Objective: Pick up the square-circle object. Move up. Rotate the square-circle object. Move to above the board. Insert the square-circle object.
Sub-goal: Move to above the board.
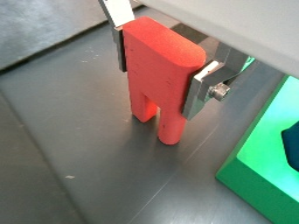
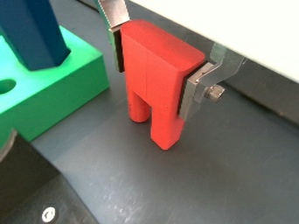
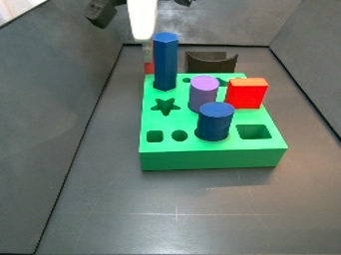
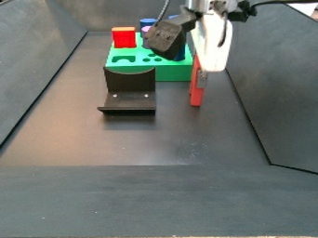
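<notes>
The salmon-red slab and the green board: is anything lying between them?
No. In a wrist view only bare dark floor separates the matte salmon-red slab, clamped by the gripper, from the bright green board.

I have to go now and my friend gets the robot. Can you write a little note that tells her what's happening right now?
Gripper: shut on the square-circle object, finger plates clamped on its two sides in both wrist views.
Square-circle object: upright, notched end down, near or on the dark floor beside the board. A side view shows it next to the board, not over it.
Board: already carries a tall blue peg, blue and purple cylinders and a red cube.
Done: the grasp.
Left: lift, rotate, move above the board, insert.
</notes>
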